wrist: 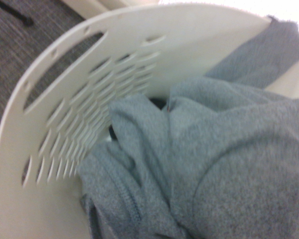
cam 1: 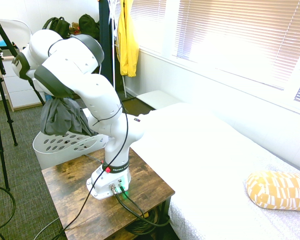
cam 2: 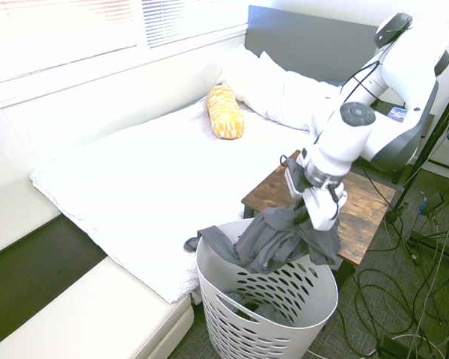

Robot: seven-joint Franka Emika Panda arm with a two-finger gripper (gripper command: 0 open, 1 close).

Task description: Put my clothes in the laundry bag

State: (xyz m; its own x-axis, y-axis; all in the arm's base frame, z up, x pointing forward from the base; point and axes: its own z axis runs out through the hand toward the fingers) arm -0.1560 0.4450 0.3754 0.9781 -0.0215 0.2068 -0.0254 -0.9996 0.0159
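Two fingers (cam 2: 312, 200) pinched a grey garment (cam 2: 277, 235) that hung over the white laundry basket (cam 2: 266, 318), one sleeve draped across its rim.

1. Wide white plastic laundry basket (cam 2: 299, 299), its sides patterned with oval holes.
2. Soft dark grey garment (cam 2: 273, 235).
3. Mustard-yellow bolster cushion (cam 2: 224, 112) with white dashes.
4. Bright yellow hanging jacket (cam 1: 127, 40).
5. Brown wood-grain table (cam 1: 70, 185).
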